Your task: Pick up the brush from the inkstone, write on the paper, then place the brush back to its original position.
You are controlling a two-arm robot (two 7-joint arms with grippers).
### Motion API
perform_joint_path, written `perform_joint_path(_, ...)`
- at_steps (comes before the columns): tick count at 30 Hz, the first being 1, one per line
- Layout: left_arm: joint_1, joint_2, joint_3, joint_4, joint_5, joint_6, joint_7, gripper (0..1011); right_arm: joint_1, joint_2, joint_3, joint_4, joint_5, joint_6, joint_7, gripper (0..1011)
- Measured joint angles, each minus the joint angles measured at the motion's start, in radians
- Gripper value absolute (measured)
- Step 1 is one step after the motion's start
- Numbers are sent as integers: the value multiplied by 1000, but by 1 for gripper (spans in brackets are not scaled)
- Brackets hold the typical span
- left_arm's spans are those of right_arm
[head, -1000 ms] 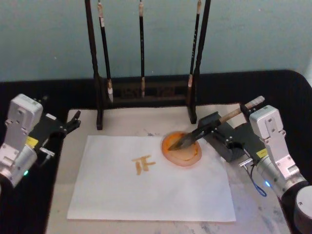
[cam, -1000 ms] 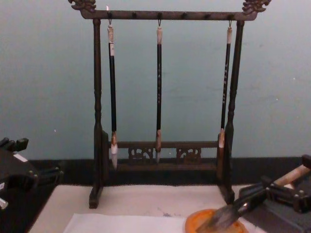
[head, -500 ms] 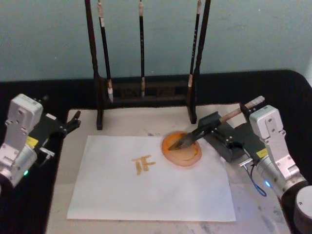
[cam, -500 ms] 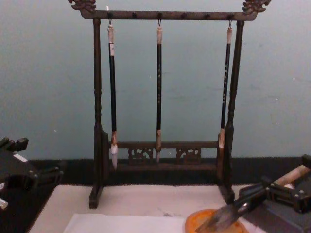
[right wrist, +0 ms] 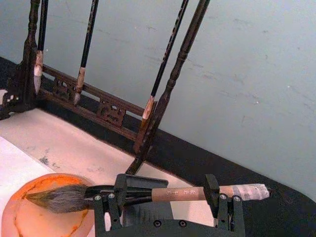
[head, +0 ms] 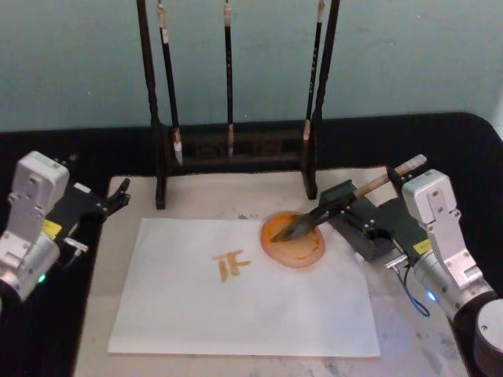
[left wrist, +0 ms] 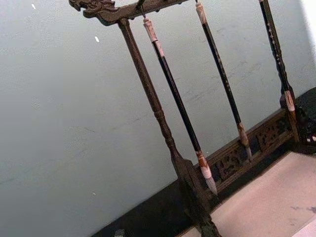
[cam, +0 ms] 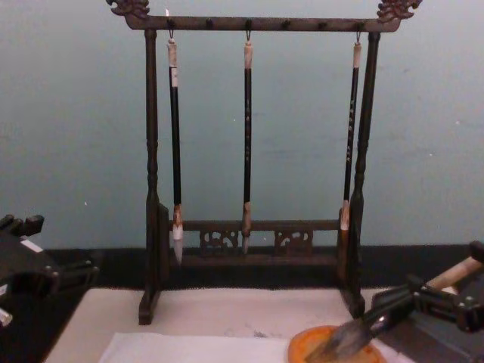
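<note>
Nothing moved, brush [head: 330,210] between right gripper [head: 343,206] jaws

brush [head: 314,214] tuft on inkstone [head: 293,240]

R gripper [head: 346,206] open — L gripper [head: 118,193] idle

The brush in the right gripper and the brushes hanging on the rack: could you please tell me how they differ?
The brush is thick with a pale tan handle; the hanging brushes are thin and black-handled. It lies slanted in the right gripper, its bushy tuft over the orange inkstone; they hang upright from the rack with small tips. All have bristles at one end.
</note>
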State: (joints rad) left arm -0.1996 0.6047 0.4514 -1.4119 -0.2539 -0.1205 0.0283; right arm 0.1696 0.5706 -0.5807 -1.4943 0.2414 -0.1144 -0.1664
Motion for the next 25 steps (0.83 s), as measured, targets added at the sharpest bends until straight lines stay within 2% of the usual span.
perform_joint_path(25, 0, 0, 0, 0, 0, 0, 0, 1010, 0, 0, 0, 0, 0, 0, 0, 1000)
